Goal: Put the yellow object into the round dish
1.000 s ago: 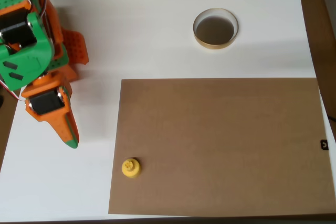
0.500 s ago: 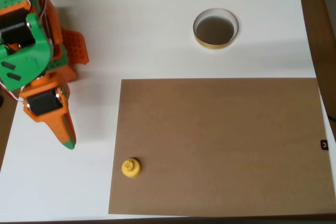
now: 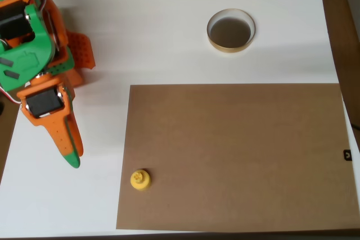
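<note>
The yellow object [image 3: 140, 180] stands near the lower left corner of the brown sheet [image 3: 236, 155], just inside its left edge. From above I see its round base and the smaller knob in the middle. It stands alone, and nothing touches it. I can read no writing on it.

The brown sheet is a flat rectangle that covers the lower right part of the white table [image 3: 169, 37]. Its surface is plain, without print.

The round dish [image 3: 231, 31] sits on the white table above the sheet, near the upper middle of the overhead view, well apart from the yellow object. Its rim is pale tan and its inside is dark brown. It lies apart from the top edge of the sheet.

My gripper [image 3: 70, 153] is at the left side of the table, to the left of the sheet and up-left of the yellow object, not touching it. The orange fingers [image 3: 64, 136] look like one narrow point with a green tip from above, but the jaws are slightly open and opening, and I see nothing held between them. Behind the gripper my arm [image 3: 25, 43] is green and orange, with black blocks set in it, and an orange part with a pattern of small holes is beside it.

At the right edge of the view there is a small black tag [image 3: 347, 154] with a pale mark on it, too small for me to read.
</note>
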{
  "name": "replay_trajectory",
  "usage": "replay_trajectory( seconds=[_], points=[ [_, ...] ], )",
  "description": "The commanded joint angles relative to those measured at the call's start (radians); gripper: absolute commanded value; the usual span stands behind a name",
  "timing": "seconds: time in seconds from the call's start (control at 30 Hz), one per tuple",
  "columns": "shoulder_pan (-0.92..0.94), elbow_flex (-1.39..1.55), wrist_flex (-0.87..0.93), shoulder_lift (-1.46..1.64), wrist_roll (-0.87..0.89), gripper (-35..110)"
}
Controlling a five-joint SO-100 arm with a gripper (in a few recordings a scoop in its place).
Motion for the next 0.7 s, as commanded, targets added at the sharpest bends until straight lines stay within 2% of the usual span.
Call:
replay_trajectory(
  seconds=[0.0, 0.27, 0.67],
  points=[
    [-0.006, -0.091, -0.014, 0.020, -0.021, 20],
    [-0.012, -0.187, -0.025, -0.029, -0.060, 25],
    [-0.092, -0.545, 0.009, -0.525, -0.025, 28]
  ],
)
